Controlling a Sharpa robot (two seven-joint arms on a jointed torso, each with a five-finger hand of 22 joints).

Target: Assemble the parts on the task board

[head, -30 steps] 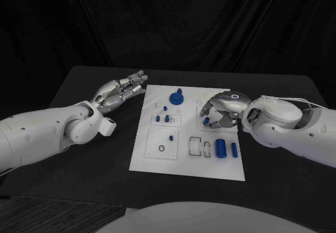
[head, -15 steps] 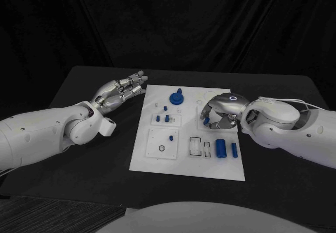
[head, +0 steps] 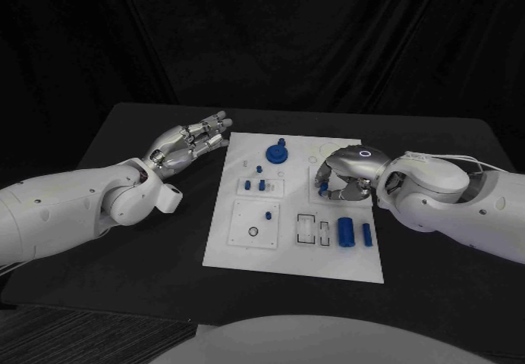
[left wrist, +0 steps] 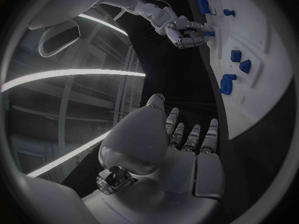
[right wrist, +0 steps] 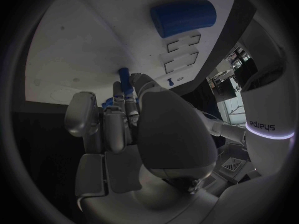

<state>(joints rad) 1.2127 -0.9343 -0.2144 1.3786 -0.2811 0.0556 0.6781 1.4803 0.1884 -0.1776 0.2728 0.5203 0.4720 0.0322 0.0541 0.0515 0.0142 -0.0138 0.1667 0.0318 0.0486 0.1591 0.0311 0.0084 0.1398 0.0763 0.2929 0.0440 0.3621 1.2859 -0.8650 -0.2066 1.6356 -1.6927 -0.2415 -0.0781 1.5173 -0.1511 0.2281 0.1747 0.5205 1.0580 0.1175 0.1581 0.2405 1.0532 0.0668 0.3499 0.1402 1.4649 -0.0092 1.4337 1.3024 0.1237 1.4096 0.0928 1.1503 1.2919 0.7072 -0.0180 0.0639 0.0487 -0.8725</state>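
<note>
Over the task board (head: 293,250), the right hand (head: 341,178) pinches a small blue part (right wrist: 124,76), next needing seating in its socket, while the left hand (head: 188,142) hovers released.

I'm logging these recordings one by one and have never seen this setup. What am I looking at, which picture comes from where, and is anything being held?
This is a robot with two white arms ending in silver many-fingered hands, working at a black table. One picture looks down from the robot's head; the two round ones come from cameras behind each wrist. In the middle lies a white rectangular task board carrying small blue plastic parts, among them a large blue cylinder and a round blue knobbed piece. The right hand is curled over the board's right side, its fingers closed around a small blue peg. The left hand hovers beside the board with fingers spread, holding nothing.
</note>
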